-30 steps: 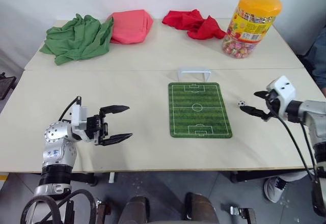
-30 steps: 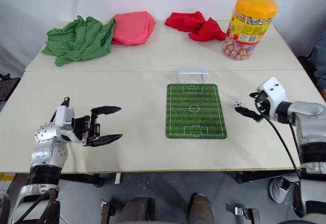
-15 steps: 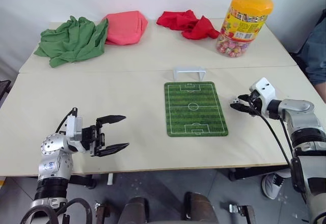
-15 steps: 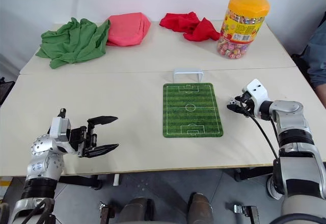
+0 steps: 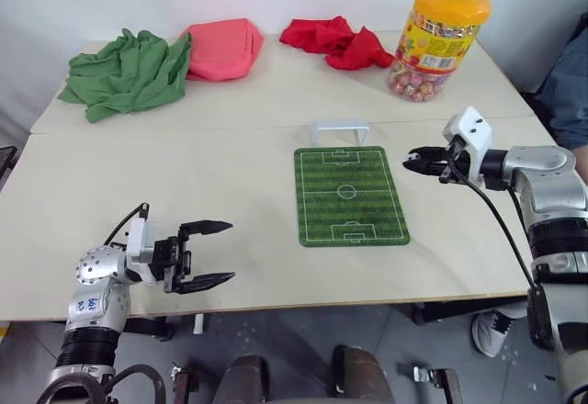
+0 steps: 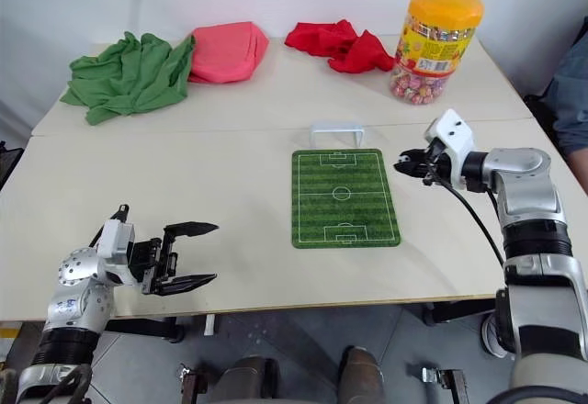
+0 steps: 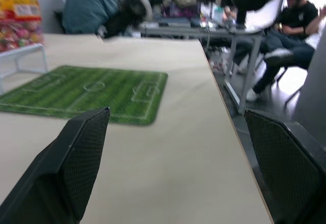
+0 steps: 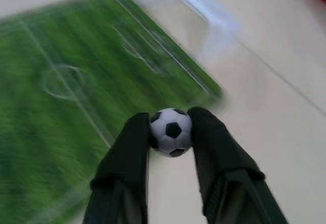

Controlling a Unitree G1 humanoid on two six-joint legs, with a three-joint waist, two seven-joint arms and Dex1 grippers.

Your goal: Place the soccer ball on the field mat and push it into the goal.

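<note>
Our right gripper (image 8: 170,132), pinching the tiny black-and-white soccer ball (image 8: 171,131), hangs just beside the striped green field mat's (image 5: 349,194) right edge, near the white plastic goal (image 5: 339,131) end, while our left gripper (image 5: 207,255) gapes empty far off.

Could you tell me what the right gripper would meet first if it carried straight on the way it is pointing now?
Probably the field mat. The right gripper, shut on the soccer ball, points toward the mat's right edge and slightly downward, with nothing between them. Depth is hard to judge, so it might touch the table just beside the mat.
</note>
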